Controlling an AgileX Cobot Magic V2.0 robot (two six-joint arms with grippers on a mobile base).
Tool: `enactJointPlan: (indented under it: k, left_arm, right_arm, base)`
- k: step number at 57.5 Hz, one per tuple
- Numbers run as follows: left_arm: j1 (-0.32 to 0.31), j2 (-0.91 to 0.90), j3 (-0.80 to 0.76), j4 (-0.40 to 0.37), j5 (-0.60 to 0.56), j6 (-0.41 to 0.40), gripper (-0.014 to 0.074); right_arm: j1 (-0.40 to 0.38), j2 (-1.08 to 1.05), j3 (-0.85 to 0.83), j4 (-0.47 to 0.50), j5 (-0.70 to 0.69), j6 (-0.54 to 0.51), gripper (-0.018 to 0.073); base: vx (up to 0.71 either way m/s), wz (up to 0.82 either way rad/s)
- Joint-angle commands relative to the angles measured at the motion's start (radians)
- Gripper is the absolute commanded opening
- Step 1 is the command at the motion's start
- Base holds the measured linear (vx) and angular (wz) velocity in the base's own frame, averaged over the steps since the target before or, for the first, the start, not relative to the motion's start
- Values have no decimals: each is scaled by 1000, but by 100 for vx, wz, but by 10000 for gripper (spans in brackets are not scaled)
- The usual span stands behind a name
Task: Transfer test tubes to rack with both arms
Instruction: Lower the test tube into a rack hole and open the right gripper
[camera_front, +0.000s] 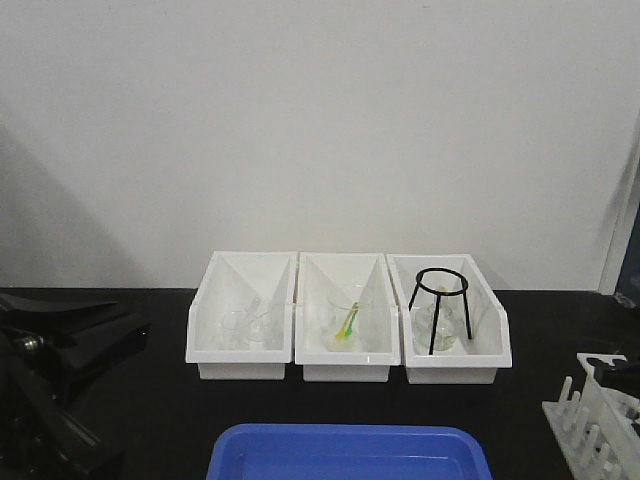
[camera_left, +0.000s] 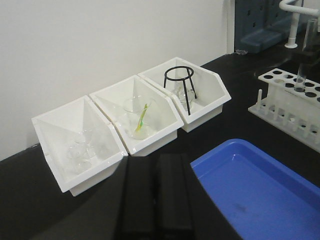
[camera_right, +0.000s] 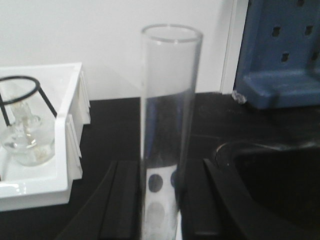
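Observation:
In the right wrist view my right gripper (camera_right: 160, 172) is shut on a clear test tube (camera_right: 167, 100), which stands upright between the black fingers (camera_right: 127, 195). Holes of the white rack show through the glass at its lower end. In the left wrist view the rack (camera_left: 292, 107) stands at the right with one test tube (camera_left: 301, 77) held upright above it. My left gripper (camera_left: 157, 200) is shut and empty, low over the black table beside the blue tray (camera_left: 260, 195). In the front view the rack (camera_front: 595, 425) is at the bottom right, with the right gripper (camera_front: 605, 363) just above it.
Three white open-front bins (camera_front: 350, 365) stand in a row at the back, holding glassware, a green-yellow item and a black tripod ring (camera_front: 441, 300). The blue tray (camera_front: 345, 455) lies at the front centre. My left arm (camera_front: 60, 370) is at the far left. A dark basin (camera_right: 280, 185) lies right of the right gripper.

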Motion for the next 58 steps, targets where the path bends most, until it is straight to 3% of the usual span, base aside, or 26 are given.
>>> enactJointPlan:
  k: [1, 43, 58]
  left_arm:
    - [2, -11, -35, 22, -56, -3, 111]
    - [2, -11, -35, 20, -65, -4, 110]
    - [2, -11, -35, 20, -81, -5, 110]
  right_arm:
    - [-6, -4, -31, -1, -88, 2, -6]
    - [-6, 101, -31, -7, -123, -6, -1]
    - [-6, 101, -31, -7, -86, -6, 108]
  base:
    - [0, 0]
    - [0, 0]
    - [0, 0]
